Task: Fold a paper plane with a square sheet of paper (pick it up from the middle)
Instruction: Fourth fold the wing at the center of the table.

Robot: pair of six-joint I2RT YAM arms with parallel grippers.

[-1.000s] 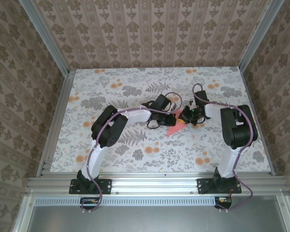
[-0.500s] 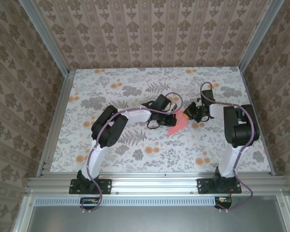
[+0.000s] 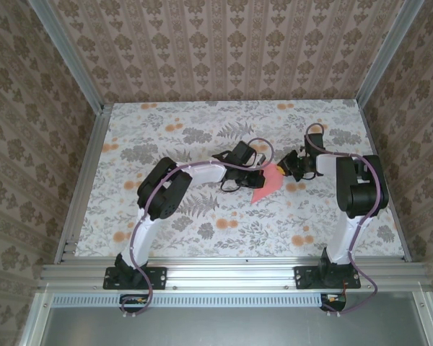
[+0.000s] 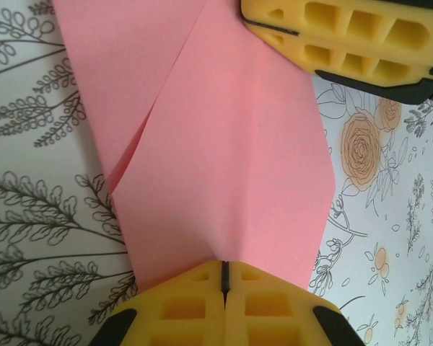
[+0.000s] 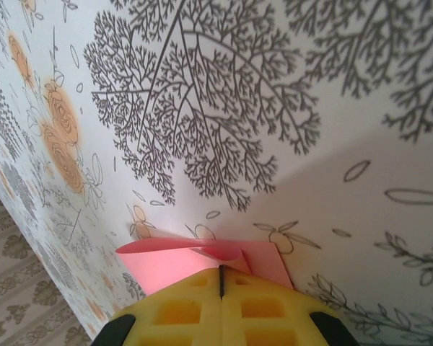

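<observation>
Spreading across the whole overhead view, the table [image 3: 130, 144] wears a white cloth printed with grey ferns and small orange flowers, and its pattern shows up close in both wrist views. Walls [image 3: 216, 50] papered in a beige striped damask close it in on three sides, with an aluminium frame [image 3: 231, 272] running along the near edge and up the corners. The left arm [image 3: 162, 194] and the right arm [image 3: 357, 187] rise from that edge and bend inward toward each other.

Between their wrists, right of the table's middle, sits the pink-red paper [image 3: 267, 186]. From the left wrist it reads as a smooth, plain sheet already partly folded: one flap lies over another, its slanted edge crossing the upper left, and the outline narrows toward the camera.

The left gripper [image 4: 224, 270] is clenched, its yellow fingers pressed together on the near edge of the paper. The right gripper [image 5: 221, 274] is likewise clenched, pinching a small folded corner of the same paper.

The far end of the paper is cut off at the top of the left wrist view. From the right wrist most of it is hidden behind the fingers. From overhead the left wrist covers part of it, and whether it rests flat on the cloth or is lifted off it I cannot tell
</observation>
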